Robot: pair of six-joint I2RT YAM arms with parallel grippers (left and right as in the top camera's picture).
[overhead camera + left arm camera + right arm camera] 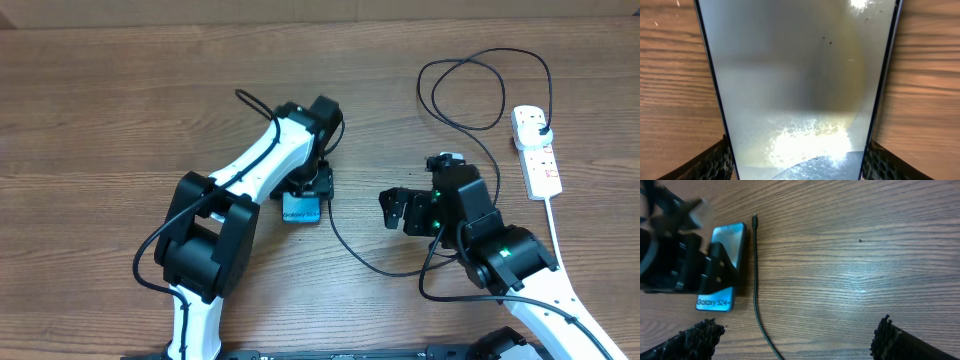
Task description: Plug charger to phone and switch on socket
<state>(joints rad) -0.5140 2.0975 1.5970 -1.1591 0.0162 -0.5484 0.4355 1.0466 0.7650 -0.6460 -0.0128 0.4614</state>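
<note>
Two risks. Left pincer (pixel 308 186) clamps the phone (pixel 732 240) just above the table (pixel 100 100); right pincer (pixel 795 336) wide, empty. Charger tip (pixel 754 218) lies loose just beside the phone. We may grab the tip skewed and miss the port, or shove the phone. Socket (pixel 540 160) well apart.

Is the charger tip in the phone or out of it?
Out. The charger tip lies free beside the phone, apart from it.

The phone (pixel 732 240) was bright blue, the charger (pixel 755 270) black. The socket (pixel 540 165) was white with red markings, the table (pixel 100 100) brown wood-grain.
</note>
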